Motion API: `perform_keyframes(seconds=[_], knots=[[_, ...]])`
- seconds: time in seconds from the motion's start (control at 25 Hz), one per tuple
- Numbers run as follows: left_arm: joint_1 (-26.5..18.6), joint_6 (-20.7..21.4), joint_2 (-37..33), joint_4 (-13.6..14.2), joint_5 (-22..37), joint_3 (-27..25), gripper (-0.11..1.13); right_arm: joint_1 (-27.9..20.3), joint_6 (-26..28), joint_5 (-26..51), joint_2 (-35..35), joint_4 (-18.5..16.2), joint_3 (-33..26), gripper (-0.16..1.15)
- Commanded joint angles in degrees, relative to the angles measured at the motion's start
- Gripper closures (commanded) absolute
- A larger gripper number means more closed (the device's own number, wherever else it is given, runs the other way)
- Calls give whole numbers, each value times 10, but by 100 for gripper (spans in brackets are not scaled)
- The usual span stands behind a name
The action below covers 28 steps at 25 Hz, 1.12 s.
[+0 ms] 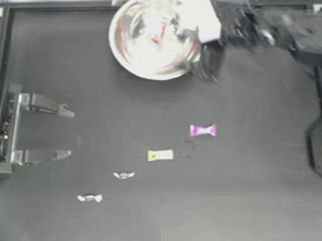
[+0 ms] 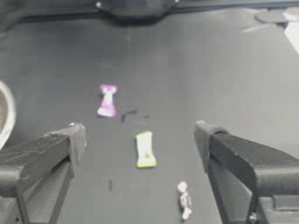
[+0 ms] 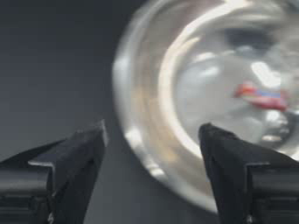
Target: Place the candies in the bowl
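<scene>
Red candy (image 3: 261,97), silvery bowl (image 1: 129,56)

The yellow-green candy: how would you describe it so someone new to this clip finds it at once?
Start from the big shiny metal bowl at the far edge of the dark table, then come down towards the middle to the purple-magenta candy. The yellow-green candy lies just beyond it, towards the left gripper. It is the only yellow-green rectangle; the two whitish candies past it have twisted ends.
</scene>
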<state>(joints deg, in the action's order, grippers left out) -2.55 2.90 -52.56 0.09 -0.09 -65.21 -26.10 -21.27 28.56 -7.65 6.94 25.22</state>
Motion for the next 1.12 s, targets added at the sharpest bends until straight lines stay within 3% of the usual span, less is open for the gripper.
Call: perform_keyframes(seconds=[0.04, 0.24, 0.64, 0.8, 0.96, 1.12], knots=[[-1, 1, 9, 0, 22, 19, -1, 25, -1, 12, -77, 11, 43, 4], [-1, 0, 9, -1, 62, 31, -1, 64, 4, 27, -171, 22, 103, 6], [-6, -2, 9, -1, 117, 46, -1, 87, 11, 89, -286, 97, 181, 6], [-7, -3, 10, -1, 158, 52, -1, 99, 36, 101, -309, 94, 197, 6], [-7, -10, 12, -2, 251, 70, -1, 105, 60, 101, -330, 76, 207, 6], [4, -48, 29, 0, 313, 87, -1, 114, 74, 95, -339, 65, 217, 6]])
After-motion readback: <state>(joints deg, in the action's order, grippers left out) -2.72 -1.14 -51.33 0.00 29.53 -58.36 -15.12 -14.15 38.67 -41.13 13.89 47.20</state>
